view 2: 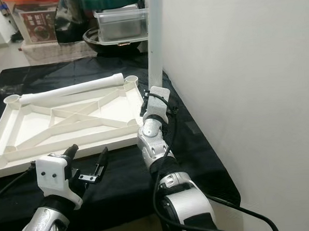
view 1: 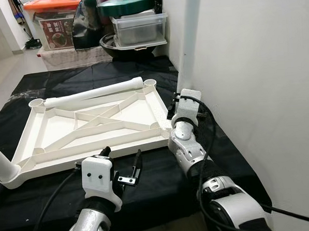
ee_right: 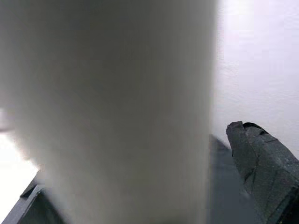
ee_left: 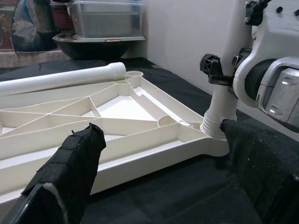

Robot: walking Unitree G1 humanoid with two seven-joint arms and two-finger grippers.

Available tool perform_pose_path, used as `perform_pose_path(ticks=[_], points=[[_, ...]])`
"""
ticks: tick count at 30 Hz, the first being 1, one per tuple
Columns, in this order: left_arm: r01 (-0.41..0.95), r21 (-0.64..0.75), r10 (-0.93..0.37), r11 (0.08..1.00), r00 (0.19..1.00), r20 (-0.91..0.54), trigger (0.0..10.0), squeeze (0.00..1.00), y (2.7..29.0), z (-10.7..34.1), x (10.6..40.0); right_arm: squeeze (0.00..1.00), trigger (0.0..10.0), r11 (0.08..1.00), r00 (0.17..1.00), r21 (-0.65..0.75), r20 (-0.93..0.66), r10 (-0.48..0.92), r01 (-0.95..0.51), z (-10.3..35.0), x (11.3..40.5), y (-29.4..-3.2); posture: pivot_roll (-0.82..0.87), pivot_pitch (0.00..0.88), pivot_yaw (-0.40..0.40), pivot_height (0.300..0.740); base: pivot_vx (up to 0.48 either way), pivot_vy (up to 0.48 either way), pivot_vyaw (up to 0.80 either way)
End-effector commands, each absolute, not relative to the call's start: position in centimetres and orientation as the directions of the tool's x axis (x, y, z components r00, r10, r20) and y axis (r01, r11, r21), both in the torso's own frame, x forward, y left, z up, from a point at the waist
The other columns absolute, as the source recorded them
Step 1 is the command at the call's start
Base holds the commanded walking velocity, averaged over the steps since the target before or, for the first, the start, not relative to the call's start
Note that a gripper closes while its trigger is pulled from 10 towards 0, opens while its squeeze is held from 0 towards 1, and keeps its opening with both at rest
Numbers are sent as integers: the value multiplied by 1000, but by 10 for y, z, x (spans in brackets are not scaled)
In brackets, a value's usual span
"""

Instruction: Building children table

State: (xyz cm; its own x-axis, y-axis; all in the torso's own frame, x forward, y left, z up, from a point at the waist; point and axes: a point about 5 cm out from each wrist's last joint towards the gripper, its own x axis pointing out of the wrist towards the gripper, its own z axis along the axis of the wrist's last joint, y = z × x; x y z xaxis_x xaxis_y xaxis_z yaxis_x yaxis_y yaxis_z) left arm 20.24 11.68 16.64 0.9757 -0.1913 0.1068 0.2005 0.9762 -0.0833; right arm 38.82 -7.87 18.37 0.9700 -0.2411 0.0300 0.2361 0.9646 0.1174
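A white tabletop [view 1: 159, 103] lies upside down on a black cloth, ribs facing up. One white leg [view 2: 155, 43] stands upright in the socket at its near right corner [ee_left: 216, 128]. My right gripper [view 2: 154, 97] is open around this leg just above the socket; one finger [ee_right: 262, 164] shows beside the leg. A loose leg [view 1: 91, 93] lies across the far edge. Another leg [view 1: 0, 164] sits in the near left corner and leans out of view. My left gripper [view 1: 121, 157] hovers open and empty just before the tabletop's near edge.
A white wall [view 1: 255, 63] runs close along the right, right behind the upright leg. Behind the cloth stand a clear plastic bin [view 1: 139, 28], a dark bowl, and a box with an orange lid [view 1: 54, 22]. The black cloth [view 1: 163, 187] ends near my body.
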Motion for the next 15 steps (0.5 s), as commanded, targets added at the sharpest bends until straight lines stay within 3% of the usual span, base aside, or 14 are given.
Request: perform_pose_path(ticks=[1,3,7,8,11,12,13,14,15], points=[[195,-79,-188,978,977,98,10000,0,118,163,203,0,10000,970,980,160,54,-193,183,186,388,-78,6,11,18,740,0,0,0],[194,-80,-186,978,978,99,10000,0,118,163,203,0,10000,983,992,175,102,-79,60,189,388,-77,3,6,15,740,0,0,0],[193,-81,-185,978,978,101,10000,0,118,163,204,0,10000,986,992,164,126,-24,3,191,388,-78,3,6,15,740,0,0,0],[193,-79,-184,978,978,102,10000,0,118,164,204,0,10000,982,988,165,137,68,-91,192,388,-76,3,6,15,740,0,0,0],[193,-79,-184,978,978,102,10000,0,118,164,204,0,10000,982,988,165,137,68,-91,192,388,-76,3,6,15,740,0,0,0],[194,-77,-185,978,977,104,10000,0,117,164,205,0,10000,970,976,155,148,163,-185,194,389,-77,3,6,15,740,0,0,0],[194,-77,-185,978,977,104,10000,0,117,164,205,0,10000,970,976,155,148,163,-185,194,389,-77,3,6,15,740,0,0,0],[194,-76,-186,978,977,106,10000,0,117,164,205,0,10000,939,938,111,162,305,-325,196,391,-80,4,0,15,740,0,0,0],[194,-76,-186,978,977,106,10000,0,117,164,205,0,10000,939,938,111,162,305,-325,196,391,-80,4,0,15,740,0,0,0]])
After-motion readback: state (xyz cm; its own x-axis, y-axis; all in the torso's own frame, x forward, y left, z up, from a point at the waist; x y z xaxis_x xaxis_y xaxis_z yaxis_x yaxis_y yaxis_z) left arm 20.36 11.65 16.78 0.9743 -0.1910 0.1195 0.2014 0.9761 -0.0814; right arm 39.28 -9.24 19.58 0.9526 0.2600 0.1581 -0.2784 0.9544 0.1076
